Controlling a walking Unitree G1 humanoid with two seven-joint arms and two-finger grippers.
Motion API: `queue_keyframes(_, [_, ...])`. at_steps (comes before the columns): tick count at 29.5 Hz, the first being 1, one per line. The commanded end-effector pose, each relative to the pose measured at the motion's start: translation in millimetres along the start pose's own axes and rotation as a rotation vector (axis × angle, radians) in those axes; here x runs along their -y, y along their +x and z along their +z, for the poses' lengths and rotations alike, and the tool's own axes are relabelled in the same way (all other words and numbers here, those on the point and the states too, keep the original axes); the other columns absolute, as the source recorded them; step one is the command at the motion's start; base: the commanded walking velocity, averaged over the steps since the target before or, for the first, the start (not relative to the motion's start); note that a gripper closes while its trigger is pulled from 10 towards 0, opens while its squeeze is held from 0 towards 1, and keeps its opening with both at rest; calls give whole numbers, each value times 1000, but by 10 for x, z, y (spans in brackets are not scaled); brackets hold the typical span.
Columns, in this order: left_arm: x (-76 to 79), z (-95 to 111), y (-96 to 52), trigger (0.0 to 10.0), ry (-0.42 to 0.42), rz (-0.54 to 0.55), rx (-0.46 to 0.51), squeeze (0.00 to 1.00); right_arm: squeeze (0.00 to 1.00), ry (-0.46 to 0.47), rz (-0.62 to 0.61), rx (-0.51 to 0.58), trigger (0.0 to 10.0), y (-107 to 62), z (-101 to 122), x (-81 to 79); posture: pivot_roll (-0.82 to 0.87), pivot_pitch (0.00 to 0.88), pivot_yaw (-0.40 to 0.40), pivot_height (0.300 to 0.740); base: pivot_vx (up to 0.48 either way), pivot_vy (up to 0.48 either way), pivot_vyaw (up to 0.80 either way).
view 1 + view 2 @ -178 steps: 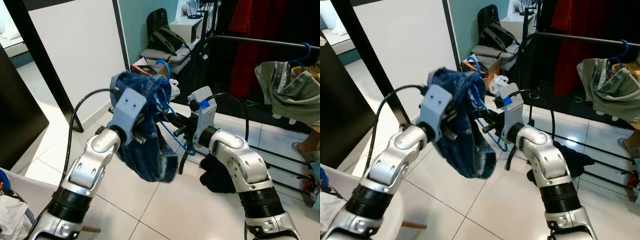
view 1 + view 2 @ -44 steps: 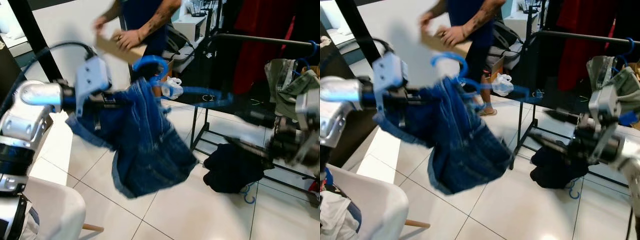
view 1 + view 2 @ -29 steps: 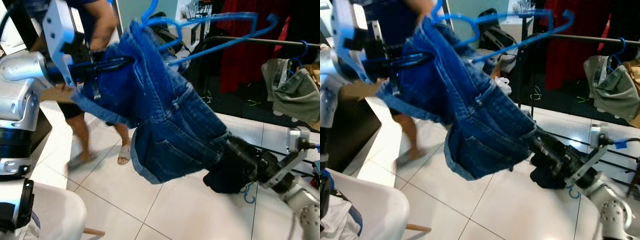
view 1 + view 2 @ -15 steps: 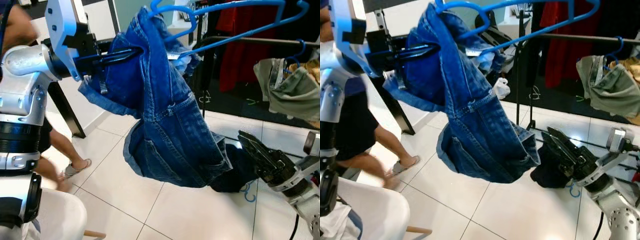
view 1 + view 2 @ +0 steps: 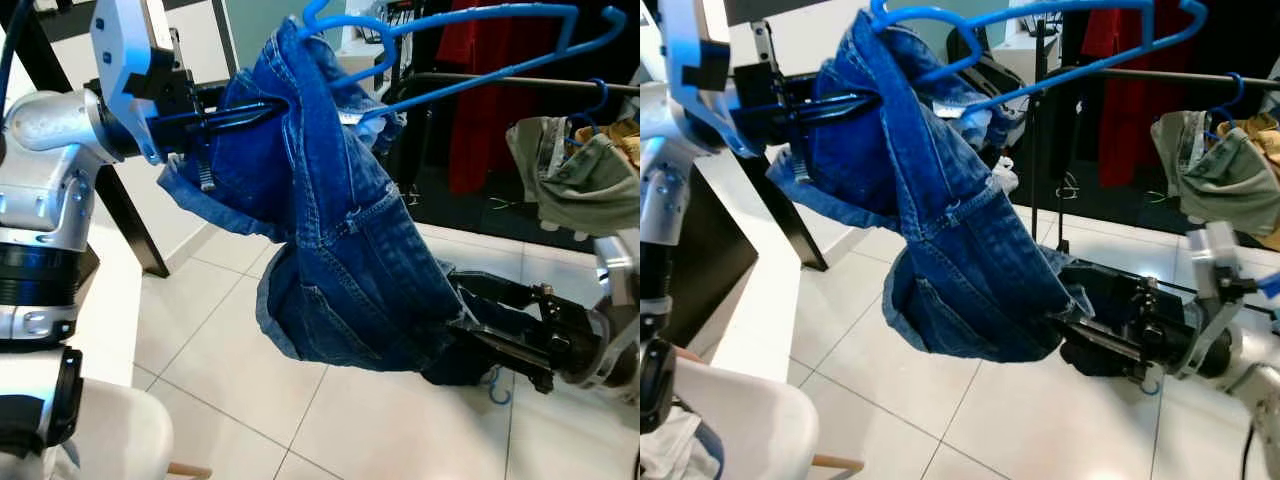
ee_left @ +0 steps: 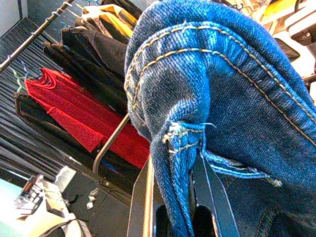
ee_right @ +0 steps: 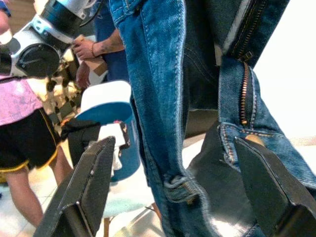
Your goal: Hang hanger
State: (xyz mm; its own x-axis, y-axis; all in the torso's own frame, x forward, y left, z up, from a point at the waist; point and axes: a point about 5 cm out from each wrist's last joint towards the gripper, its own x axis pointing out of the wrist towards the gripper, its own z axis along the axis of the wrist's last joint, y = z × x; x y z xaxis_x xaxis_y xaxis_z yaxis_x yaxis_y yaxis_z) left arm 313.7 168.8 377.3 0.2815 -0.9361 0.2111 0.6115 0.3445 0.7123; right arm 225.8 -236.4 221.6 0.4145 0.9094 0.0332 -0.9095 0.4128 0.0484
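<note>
- Where the left eye view looks down, the left gripper (image 5: 262, 107) is raised at about 10 o'clock, its fingers pinched onto the waistband of the jeans (image 5: 345, 250), which drape over the blue hanger (image 5: 470, 40). The hanger's long axis runs from 11 o'clock up toward 2 o'clock, its far end just above the clothes rail (image 5: 520, 82). The rail lies toward 2 o'clock from the left gripper, so that arm seems the one placed to carry the hook across.
- In the right eye view, the right gripper (image 5: 1080, 330) is low at about 4 o'clock, pointing toward 9 o'clock with its tips at the waist of the jeans; how far apart its fingers stand cannot be told here. A green garment (image 5: 1220, 180) already hangs on the rail at 3 o'clock.
- In the left wrist view, two black fingers (image 6: 205, 182) close on a fold of denim, with the rail and a red garment (image 6: 69, 111) beyond.
- In the right wrist view, the right gripper's fingers (image 7: 89, 182) stand wide apart with the jeans' waistband between them, gripping nothing.
</note>
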Motion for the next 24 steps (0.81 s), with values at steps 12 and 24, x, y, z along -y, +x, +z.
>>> queue_keyframes(12, [-49,102,24,0,19,6,51,0,0,-29,-25,-435,10000,49,-430,61,-96,0,109,740,0,0,0])
queue_keyframes(24, [-52,52,-23,0,9,11,20,0,0,-108,-153,-461,0,12,-400,267,-92,0,102,740,0,0,0])
